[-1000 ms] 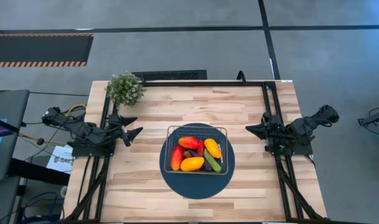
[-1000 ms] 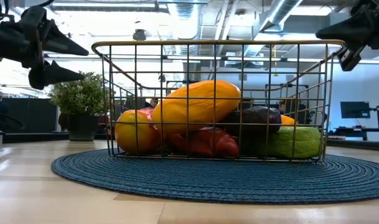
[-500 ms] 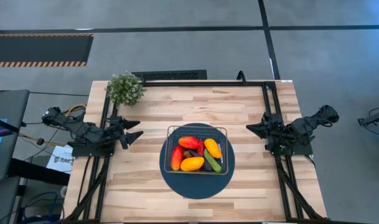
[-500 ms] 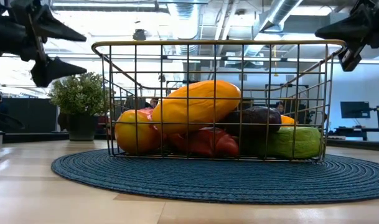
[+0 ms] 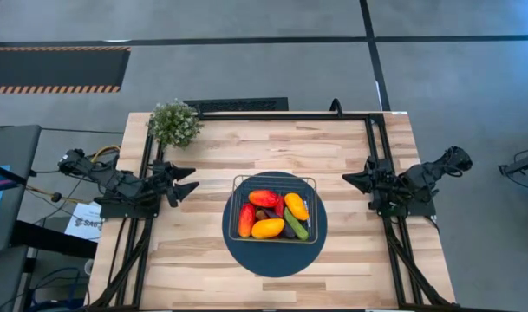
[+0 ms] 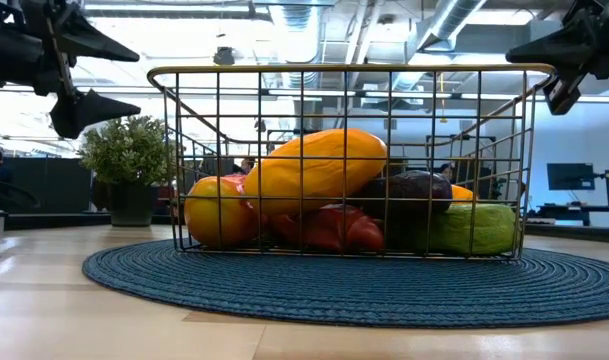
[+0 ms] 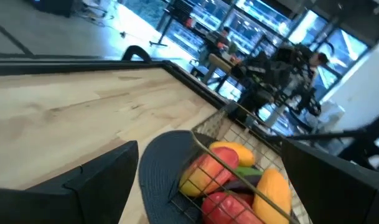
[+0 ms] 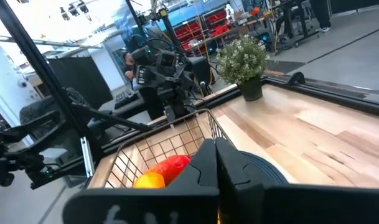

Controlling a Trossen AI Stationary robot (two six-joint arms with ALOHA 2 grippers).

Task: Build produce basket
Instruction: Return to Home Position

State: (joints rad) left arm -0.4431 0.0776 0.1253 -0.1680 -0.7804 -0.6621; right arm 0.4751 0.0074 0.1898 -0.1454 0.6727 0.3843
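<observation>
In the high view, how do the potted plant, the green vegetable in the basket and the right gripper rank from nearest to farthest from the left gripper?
1. The potted plant, on the left side, beside the left gripper.
2. The green vegetable, at the basket's right edge.
3. The right gripper, on the far right side.

A robotics lab or workshop is shown. A light wooden table with a black metal frame (image 5: 272, 143) is placed on a grey concrete floor (image 5: 246, 74), where a dark floor mat edged with orange-and-black stripes (image 5: 55, 69) is laid. Bare silvery ceiling pipes (image 6: 454, 15) and shelves of red storage bins (image 8: 209, 29) are seen behind.
</observation>
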